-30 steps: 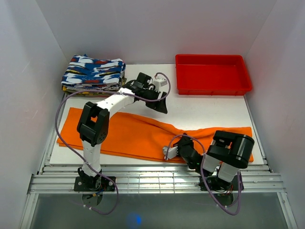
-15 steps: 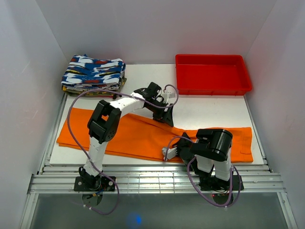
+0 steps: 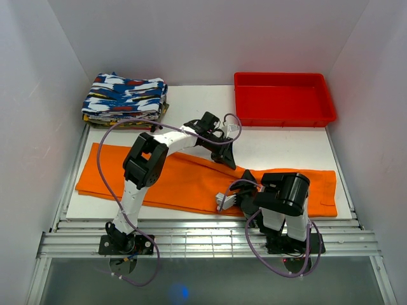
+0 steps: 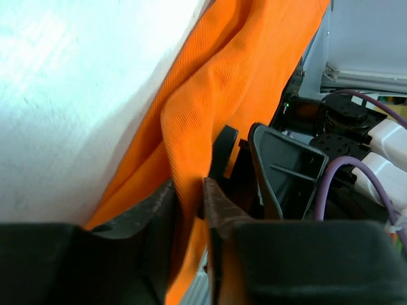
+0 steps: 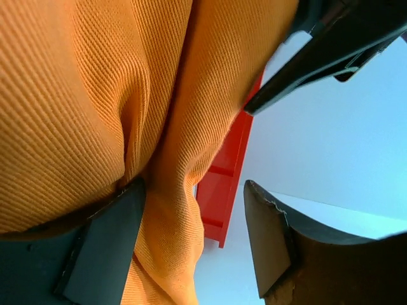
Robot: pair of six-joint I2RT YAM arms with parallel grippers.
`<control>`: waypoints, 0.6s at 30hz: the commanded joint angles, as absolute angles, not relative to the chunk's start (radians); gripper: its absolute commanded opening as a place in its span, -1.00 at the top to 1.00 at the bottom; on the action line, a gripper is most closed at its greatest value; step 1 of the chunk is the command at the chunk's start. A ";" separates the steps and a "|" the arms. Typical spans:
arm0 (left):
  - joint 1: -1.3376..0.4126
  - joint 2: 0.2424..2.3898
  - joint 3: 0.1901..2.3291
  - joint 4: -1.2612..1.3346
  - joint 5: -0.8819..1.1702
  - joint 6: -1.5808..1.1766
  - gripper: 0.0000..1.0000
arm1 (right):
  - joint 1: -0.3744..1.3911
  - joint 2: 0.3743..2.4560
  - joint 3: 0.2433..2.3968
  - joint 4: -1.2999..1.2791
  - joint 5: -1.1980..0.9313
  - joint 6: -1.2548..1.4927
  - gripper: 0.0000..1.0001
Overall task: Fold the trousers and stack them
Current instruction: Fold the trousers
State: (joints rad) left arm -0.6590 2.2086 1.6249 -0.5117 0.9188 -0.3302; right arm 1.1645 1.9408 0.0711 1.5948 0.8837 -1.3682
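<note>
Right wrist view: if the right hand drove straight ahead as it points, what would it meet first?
Probably the trousers: a fold hangs just ahead of the right hand, against one finger. The red tray lies beyond, though depth is unclear.

From above I see the trousers (image 3: 172,181) spread along the table's (image 3: 273,149) near edge, almost side to side. My left gripper (image 3: 229,161) is down at their far edge, with the right gripper (image 3: 243,190) just nearer. Folded patterned clothes (image 3: 125,98) sit in the far-left corner and a red tray (image 3: 283,100) in the far-right.
</note>
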 commanded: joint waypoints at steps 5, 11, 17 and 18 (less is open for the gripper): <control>-0.663 2.106 1.516 -0.125 0.821 -0.417 0.98 | 1.196 2.045 -0.049 1.697 0.827 -1.401 -0.28; -0.663 2.054 1.448 0.089 0.652 -0.286 1.00 | 1.215 2.028 -0.057 1.666 0.822 -1.373 -0.16; -0.664 1.981 1.286 0.291 0.468 -0.088 1.00 | 1.223 1.935 -0.052 1.505 0.815 -1.293 -0.11; -0.666 1.974 1.263 0.319 0.447 -0.063 1.00 | 1.224 1.918 -0.048 1.470 0.808 -1.278 -0.10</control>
